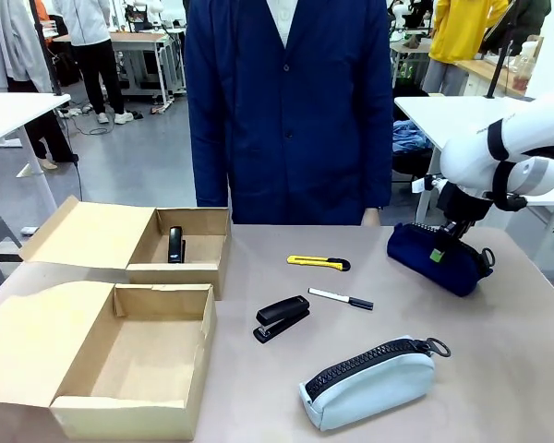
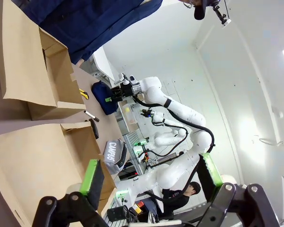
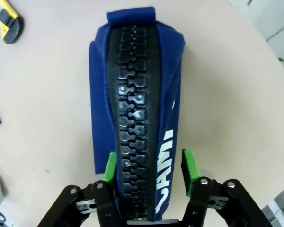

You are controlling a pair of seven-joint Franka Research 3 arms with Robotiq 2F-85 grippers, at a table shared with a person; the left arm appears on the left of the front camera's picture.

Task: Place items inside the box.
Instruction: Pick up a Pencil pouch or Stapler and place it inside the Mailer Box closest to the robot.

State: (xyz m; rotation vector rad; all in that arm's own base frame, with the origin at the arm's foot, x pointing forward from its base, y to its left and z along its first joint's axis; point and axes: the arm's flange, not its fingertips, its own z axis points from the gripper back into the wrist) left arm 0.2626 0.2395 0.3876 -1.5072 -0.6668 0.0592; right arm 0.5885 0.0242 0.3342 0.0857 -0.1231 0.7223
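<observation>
- A workshop room with white tables behind. A beige bench [image 1: 522, 355] carries everything, and a person [image 1: 286, 111] in a blue coat stands at its far edge.
- The navy pouch [image 3: 137, 94] lies zip-up at the bench's far right, well apart from the boxes.
- The right end effector [image 3: 150, 172] straddles the middle of it from above, green pads at both cloth sides. It is still closing on the pouch across its narrow width, a pinch that looks meant for lifting the soft body.
- The knife [image 1: 319, 263], marker [image 1: 342, 299] and stapler [image 1: 282, 318] lie loose mid-bench, with the grey pouch [image 1: 369, 380] nearer the robot. All seem to be waiting their turn.
- The near box [image 1: 129, 417] and far box [image 1: 171, 272] stand at the left, flaps folded out so their tops are free to receive. A black object [image 1: 175, 245] leans inside the far one.
- The left end effector [image 2: 150, 177] gapes wide with nothing between its pads.
</observation>
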